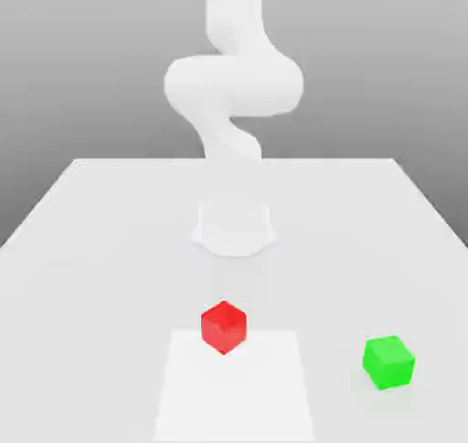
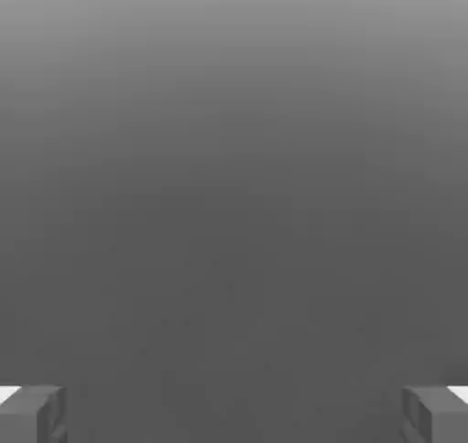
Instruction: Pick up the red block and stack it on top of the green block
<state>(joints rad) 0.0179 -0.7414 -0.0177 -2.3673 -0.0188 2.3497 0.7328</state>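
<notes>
The red block (image 1: 223,326) rests on the table (image 1: 82,249) at about six o'clock from the arm's base (image 1: 234,228), untouched. The green block (image 1: 388,362) sits well apart, at roughly four o'clock from the red one. In the hand view the gripper (image 2: 234,414) has its fingertips (image 2: 32,412) spread wide, pinching nothing. The task looks barely begun, probably at the approach step. Next the hand needs to come down over the red block, straddling it before closing.
</notes>
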